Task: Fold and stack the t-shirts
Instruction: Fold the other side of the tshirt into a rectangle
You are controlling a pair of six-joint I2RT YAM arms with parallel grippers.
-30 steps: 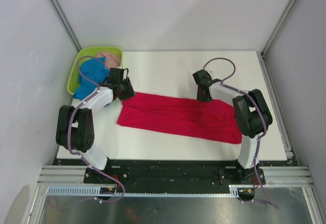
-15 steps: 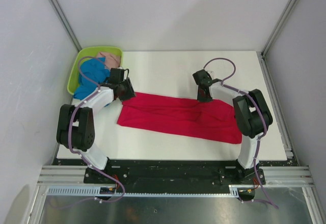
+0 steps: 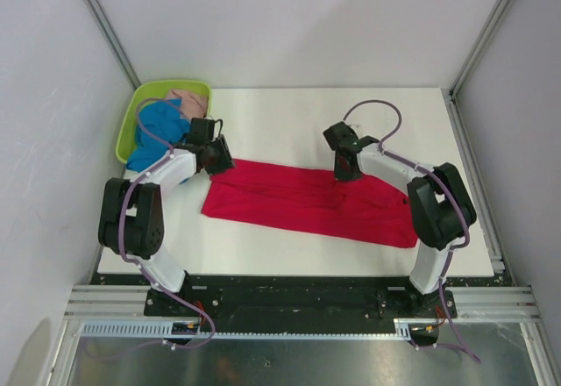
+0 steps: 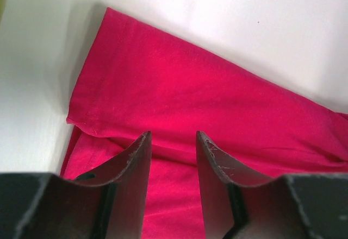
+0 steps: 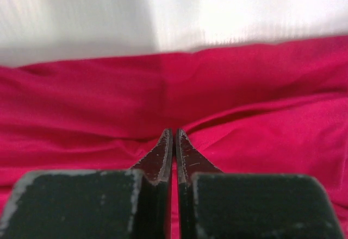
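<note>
The red t-shirt lies folded into a long band across the white table, running from the left arm to the right arm. My left gripper is open and empty over the shirt's far left corner; in the left wrist view its fingers straddle a fold of the red cloth. My right gripper sits at the shirt's far edge, right of the middle. In the right wrist view its fingers are pressed together just above a crease of the red cloth. The blue t-shirt and the pink t-shirt lie bunched in the basket.
A lime-green plastic basket stands at the table's far left corner, just behind my left gripper. Grey walls and metal frame posts bound the table on the left, right and back. Bare white table lies beyond the red shirt.
My right arm has shifted a little to the left along the shirt's far edge, its elbow swinging out. The left arm and the shirt have hardly moved.
</note>
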